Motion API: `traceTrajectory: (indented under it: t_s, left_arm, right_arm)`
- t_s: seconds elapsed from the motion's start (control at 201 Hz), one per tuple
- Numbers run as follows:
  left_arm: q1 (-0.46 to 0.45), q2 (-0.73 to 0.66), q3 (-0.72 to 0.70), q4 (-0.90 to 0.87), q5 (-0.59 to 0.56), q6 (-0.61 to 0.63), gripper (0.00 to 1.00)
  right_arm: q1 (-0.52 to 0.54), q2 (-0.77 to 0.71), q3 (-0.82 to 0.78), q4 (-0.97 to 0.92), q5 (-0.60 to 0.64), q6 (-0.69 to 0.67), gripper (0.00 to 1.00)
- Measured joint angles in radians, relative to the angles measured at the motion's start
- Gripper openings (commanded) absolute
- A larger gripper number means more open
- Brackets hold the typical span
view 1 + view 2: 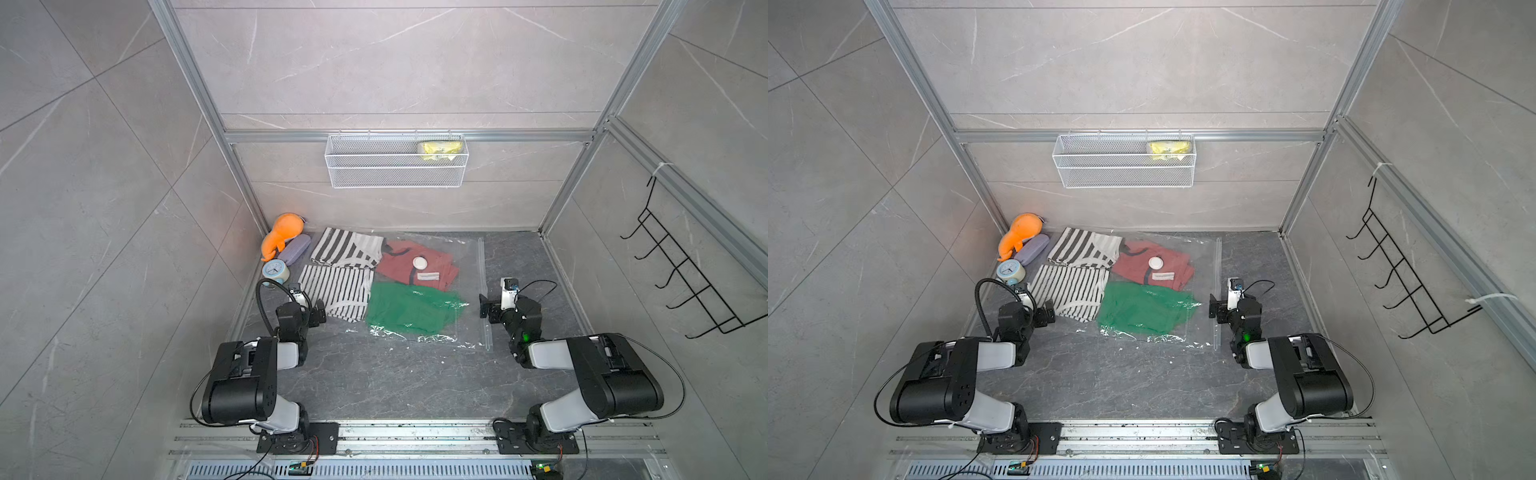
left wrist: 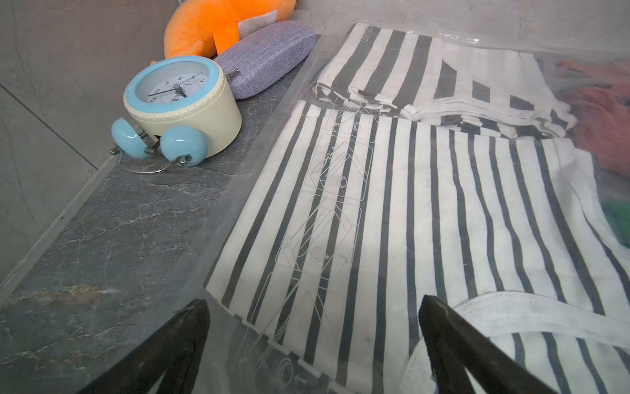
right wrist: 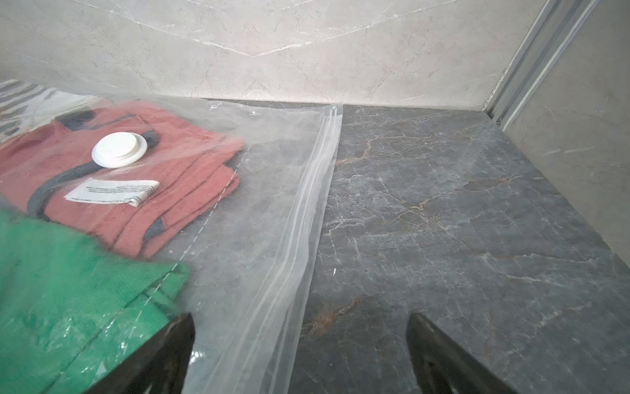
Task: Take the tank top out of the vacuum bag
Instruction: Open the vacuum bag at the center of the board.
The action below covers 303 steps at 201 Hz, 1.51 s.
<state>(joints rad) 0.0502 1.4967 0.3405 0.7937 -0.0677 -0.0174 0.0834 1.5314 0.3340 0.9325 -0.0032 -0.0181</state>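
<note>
The vacuum bag (image 1: 469,266) lies flat on the dark tabletop (image 1: 374,374) between the two arms. Its zip-seal strip (image 1: 483,291) runs along the right edge, and the narrow-striped tank top (image 1: 332,291) sits inside at the left, beside a green garment (image 1: 411,307) and a red garment (image 1: 399,266). Both claws stand wide and empty — the left gripper (image 1: 319,311) low over the tank top's corner, the right gripper (image 3: 300,320) astride the zip-seal strip.
</note>
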Motion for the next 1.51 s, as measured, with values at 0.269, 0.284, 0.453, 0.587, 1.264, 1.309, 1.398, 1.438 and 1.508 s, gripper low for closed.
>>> traceTrajectory:
  t_s: [0.269,0.284,0.453,0.587,1.264,1.309,1.398,1.438,1.508]
  left_arm:
    - [0.000,0.000,0.000,0.000,0.000,0.000,1.00]
    - [0.000,0.000,0.000,0.000,0.000,0.000,1.00]
    - [0.000,0.000,0.000,0.000,0.000,0.000,1.00]
    - [0.000,0.000,0.000,0.000,0.000,0.000,1.00]
    - [-0.460,-0.039,0.966,-0.822,-0.247,-0.220,0.84]
    - [-0.529,0.027,1.056,-0.873,-0.236,-0.223,0.84]
    - [-0.652,0.140,1.152,-0.952,-0.181,-0.230,0.83]
    - [-0.688,0.175,1.153,-0.974,-0.159,-0.233,0.84]
    - [-0.727,0.227,1.143,-1.005,-0.119,-0.237,0.84]
  right_arm:
    - [0.000,0.000,0.000,0.000,0.000,0.000,1.00]
    - [0.000,0.000,0.000,0.000,0.000,0.000,1.00]
    - [0.000,0.000,0.000,0.000,0.000,0.000,1.00]
    - [0.000,0.000,0.000,0.000,0.000,0.000,1.00]
    - [0.007,0.314,0.931,-0.880,-0.492,0.545,1.00]
    - [0.016,0.321,0.873,-0.926,-0.478,0.550,1.00]
    - [0.045,0.317,0.835,-1.093,-0.367,0.519,1.00]
    - [0.063,0.299,0.837,-1.139,-0.306,0.493,1.00]
    - [0.087,0.245,0.844,-1.205,-0.224,0.452,0.95]
